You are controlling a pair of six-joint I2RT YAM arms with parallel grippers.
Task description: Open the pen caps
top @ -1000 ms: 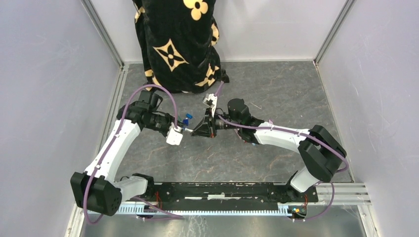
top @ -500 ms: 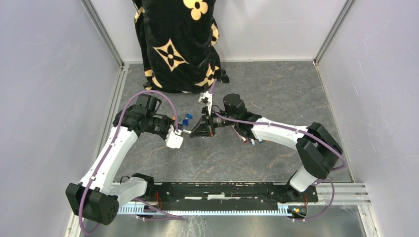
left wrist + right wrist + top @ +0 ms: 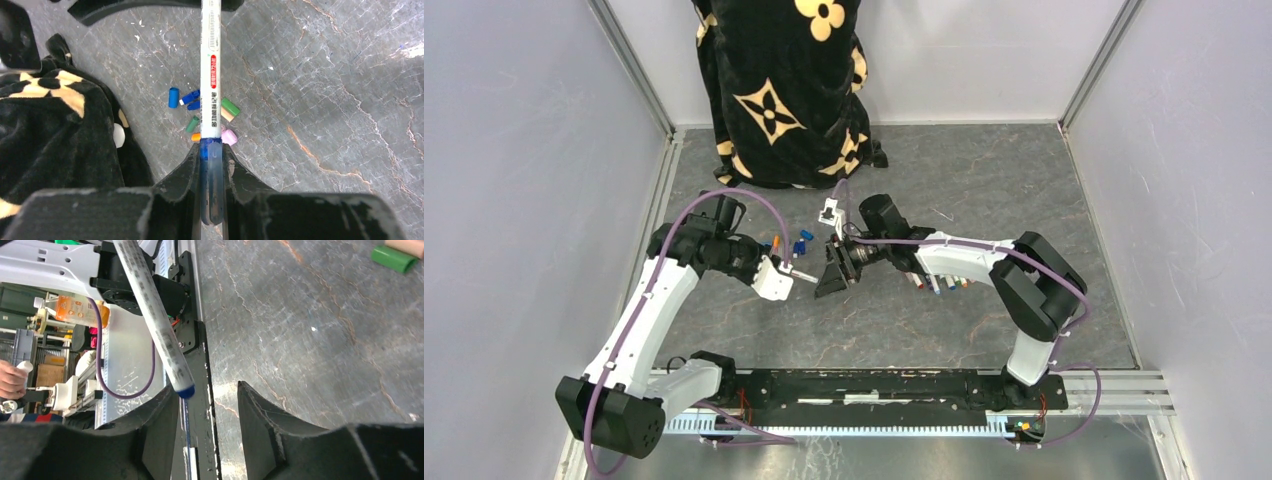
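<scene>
My left gripper (image 3: 211,150) is shut on the blue capped end of a white pen (image 3: 210,75), whose barrel points away from it. In the right wrist view that pen (image 3: 150,310) slants down to a small blue end beside my right gripper's left finger. The right gripper (image 3: 207,397) is open and holds nothing. From above, the left gripper (image 3: 790,272) and right gripper (image 3: 824,278) face each other a short gap apart. Several loose pen caps lie on the table: blue (image 3: 173,97), green (image 3: 230,106), orange (image 3: 196,136) and pink (image 3: 229,137).
A black cloth with gold flowers (image 3: 774,90) lies at the back of the grey stone table (image 3: 984,190), close to the caps. Several more pens (image 3: 936,284) lie under the right forearm. Grey walls close in both sides.
My right gripper has opened and let go of the pen's end. The left arm has drawn the pen back to the left, so the two grippers now stand slightly apart.
</scene>
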